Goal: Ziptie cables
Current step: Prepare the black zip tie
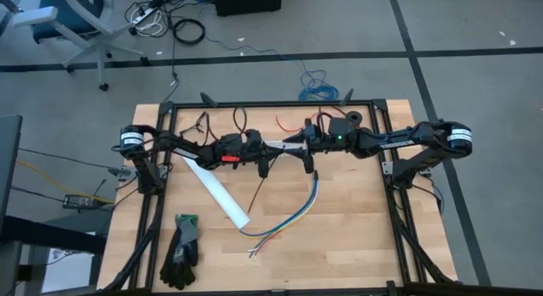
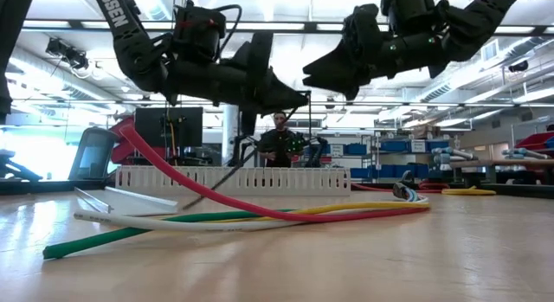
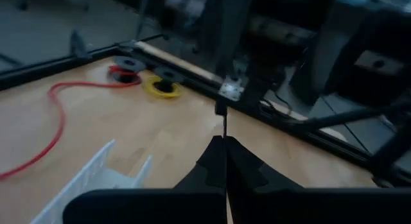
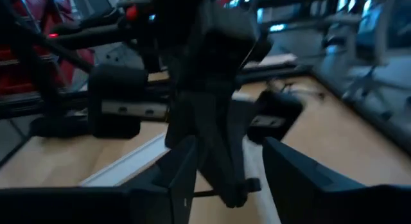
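The cables [image 1: 293, 215], a loose bundle of yellow, green, blue and white wires, lie on the wooden table at near centre, also seen in the low view [image 2: 260, 217], with their dark-sleeved end [image 1: 314, 175] toward the far side. Above them the two arms meet tip to tip, clear of the table. My left gripper [image 1: 270, 153] is shut on a thin black zip tie [image 1: 259, 192]. My right gripper [image 4: 234, 169] faces it, open, with its fingers on either side of the left gripper's dark tip and touching nothing that I can see. My left gripper pinches the thin black zip tie between its two shut fingers, which point level toward the table's right. A short piece of the strip [image 3: 225, 124] sticks out past the fingertips. The long rest [image 2: 216, 176] slants down toward the table near the white channel.
A plain white channel [image 1: 216, 190] lies left of the cables, dark gloves [image 1: 182, 241] at the near left. A single red wire [image 3: 58, 115] and small spools [image 3: 160, 86] lie at the far side. A black frame [image 1: 271, 103] edges the table. A person [image 2: 279, 138] stands behind.
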Controlling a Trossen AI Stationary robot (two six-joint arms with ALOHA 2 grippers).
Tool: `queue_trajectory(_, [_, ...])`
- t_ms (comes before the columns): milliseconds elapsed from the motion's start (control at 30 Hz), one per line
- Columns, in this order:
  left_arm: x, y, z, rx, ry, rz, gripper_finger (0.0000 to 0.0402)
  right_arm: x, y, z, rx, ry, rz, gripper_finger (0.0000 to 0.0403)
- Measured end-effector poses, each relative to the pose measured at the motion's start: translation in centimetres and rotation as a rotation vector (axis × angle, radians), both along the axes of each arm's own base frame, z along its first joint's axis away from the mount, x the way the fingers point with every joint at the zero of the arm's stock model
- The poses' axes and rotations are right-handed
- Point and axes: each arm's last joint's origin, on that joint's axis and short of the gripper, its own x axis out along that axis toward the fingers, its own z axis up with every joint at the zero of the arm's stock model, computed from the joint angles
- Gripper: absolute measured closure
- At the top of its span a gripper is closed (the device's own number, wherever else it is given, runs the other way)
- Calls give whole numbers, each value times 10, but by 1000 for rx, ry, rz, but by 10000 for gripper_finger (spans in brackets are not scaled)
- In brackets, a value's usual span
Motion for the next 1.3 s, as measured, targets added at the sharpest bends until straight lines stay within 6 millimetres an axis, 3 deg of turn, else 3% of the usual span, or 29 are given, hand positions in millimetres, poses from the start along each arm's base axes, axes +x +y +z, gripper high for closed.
queue_trajectory(233, [-14,-2,-10,-86,-40,86,401,-16,1,17,-67,18,-5,220])
queue_trajectory(400, [-16,-1,-10,-133,-76,114,401,-18,14,4,-152,176,38,235])
queue_trajectory(567, [-17,7,-10,-206,-92,160,401,-5,46,-12,-366,236,70,256])
queue_trajectory(767, [-20,18,-10,-300,-118,201,401,12,82,-30,-744,244,51,277])
queue_trajectory(1067, [-22,28,-10,-490,-177,242,401,42,108,-69,-1222,325,13,291])
queue_trajectory(1300, [-22,28,-10,-549,-197,258,401,68,123,-94,-1480,361,35,291])
